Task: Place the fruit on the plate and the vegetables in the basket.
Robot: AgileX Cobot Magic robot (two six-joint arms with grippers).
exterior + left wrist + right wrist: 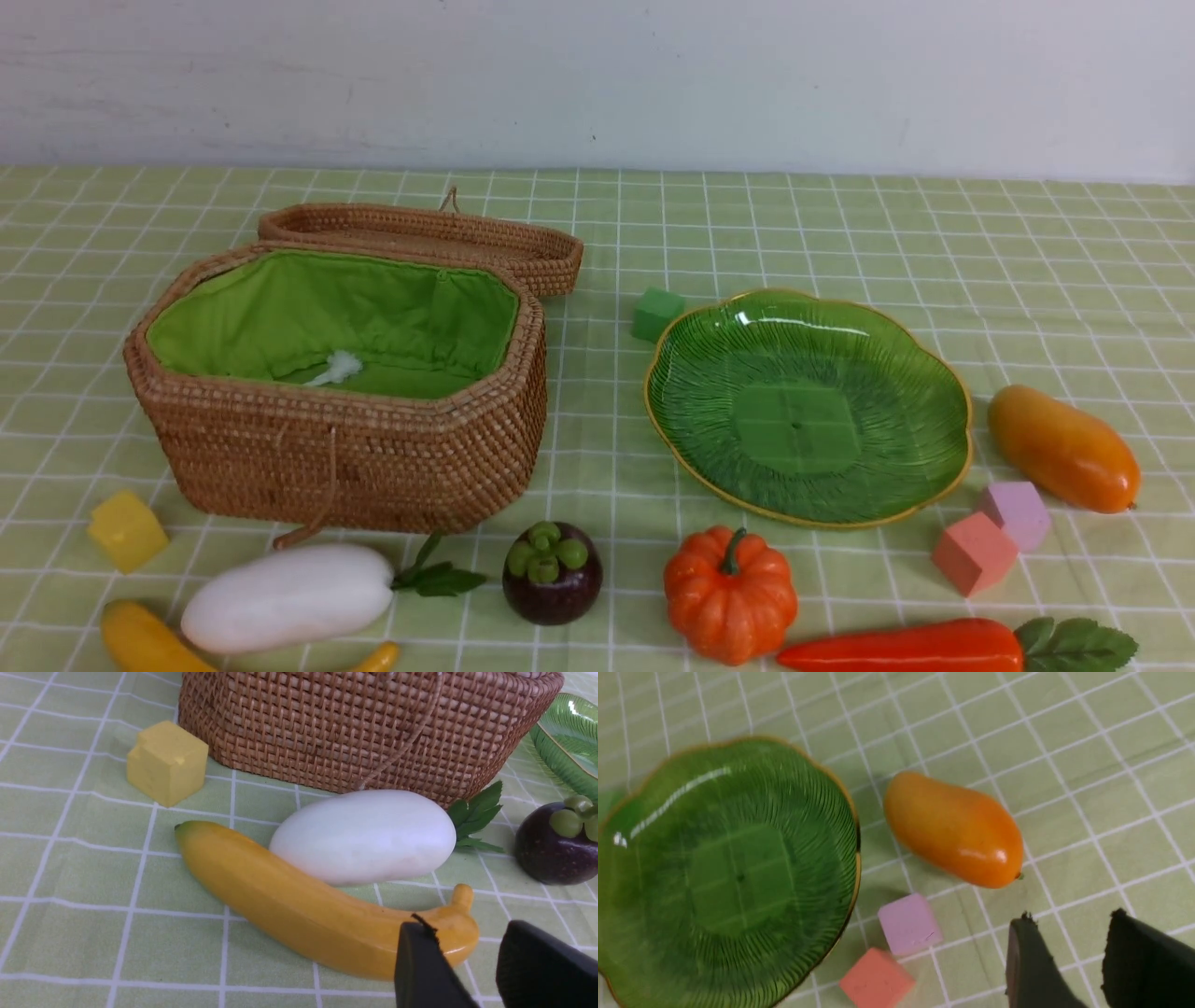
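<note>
In the front view, the large brown woven rattan basket (345, 457) stands at the left on the green checked tablecloth (840, 233). It has a green lining, and its woven lid (420, 233) is open behind it. The wide green ribbed glass plate (709, 373) with a gold rim lies at the right, and nothing is on it. The orange-yellow oblong mango (1062, 448) lies just to the right of the plate. Along the near edge are the yellow curved banana (149, 639), the white oblong radish (288, 597), the dark purple round mangosteen (552, 572), the small ribbed orange pumpkin (730, 594) and the red-orange carrot (910, 649).

In the left wrist view, the left gripper (467, 933) has its fingers apart and holds nothing. It is over the stem end of the banana, which lies close against the radish.

In the right wrist view, the right gripper (1071, 919) is also spread and empty, near the mango's narrow end.
</note>
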